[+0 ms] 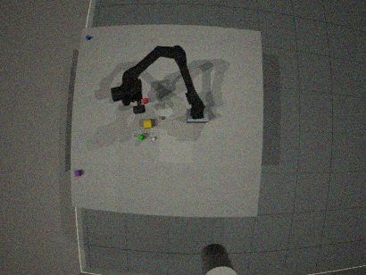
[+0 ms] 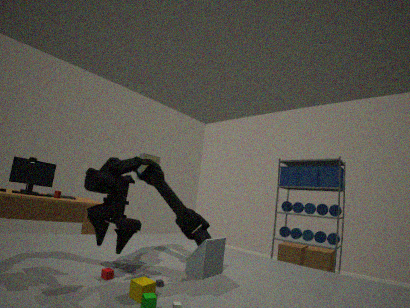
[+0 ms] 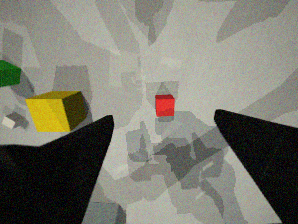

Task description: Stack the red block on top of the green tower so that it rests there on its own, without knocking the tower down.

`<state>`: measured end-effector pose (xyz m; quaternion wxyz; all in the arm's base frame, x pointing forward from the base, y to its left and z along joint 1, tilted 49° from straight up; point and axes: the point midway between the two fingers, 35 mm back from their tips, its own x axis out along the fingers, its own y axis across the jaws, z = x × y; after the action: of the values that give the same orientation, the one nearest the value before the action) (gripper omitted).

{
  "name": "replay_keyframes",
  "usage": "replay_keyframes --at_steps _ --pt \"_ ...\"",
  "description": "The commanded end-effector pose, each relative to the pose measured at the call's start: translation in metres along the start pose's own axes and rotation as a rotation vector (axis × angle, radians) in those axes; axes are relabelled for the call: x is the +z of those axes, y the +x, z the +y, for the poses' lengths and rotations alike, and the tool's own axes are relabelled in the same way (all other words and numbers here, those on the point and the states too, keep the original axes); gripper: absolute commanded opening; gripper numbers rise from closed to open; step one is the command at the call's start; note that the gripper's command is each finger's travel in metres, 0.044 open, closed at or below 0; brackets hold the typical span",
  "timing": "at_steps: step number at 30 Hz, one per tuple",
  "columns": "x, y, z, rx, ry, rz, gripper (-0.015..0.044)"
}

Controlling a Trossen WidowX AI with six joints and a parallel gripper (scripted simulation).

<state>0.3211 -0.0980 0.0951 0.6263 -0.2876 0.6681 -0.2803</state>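
Fingers of my tool [image 1: 139, 104] [image 2: 108, 248] [image 3: 165, 117] stand wide and empty above the red block [image 1: 145, 101] [image 2: 107, 273] [image 3: 165, 106], which sits a little left of the tabletop's [image 1: 223, 179] [image 2: 300, 292] [image 3: 200, 60] centre as seen from above. Descending off-centre could knock it; swinging low afterward could topple the green tower [image 1: 141, 137] [image 2: 149, 300] [image 3: 9, 74].

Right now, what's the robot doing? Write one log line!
claw: open, empty | small red cube block: on tabletop, below claw | green tower: red block not on it
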Motion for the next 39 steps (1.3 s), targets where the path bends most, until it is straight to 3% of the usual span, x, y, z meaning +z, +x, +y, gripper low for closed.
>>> replay_keyframes --at_steps 1,6,13,39 --pt "-0.015 0.008 -0.013 -0.017 0.008 0.056 0.044" --pt "-0.015 0.01 -0.011 -0.016 0.008 0.056 0.044" --pt "-0.016 0.047 -0.01 -0.018 0.009 0.056 0.044" --pt "-0.018 0.082 -0.011 -0.02 0.009 0.056 0.044"
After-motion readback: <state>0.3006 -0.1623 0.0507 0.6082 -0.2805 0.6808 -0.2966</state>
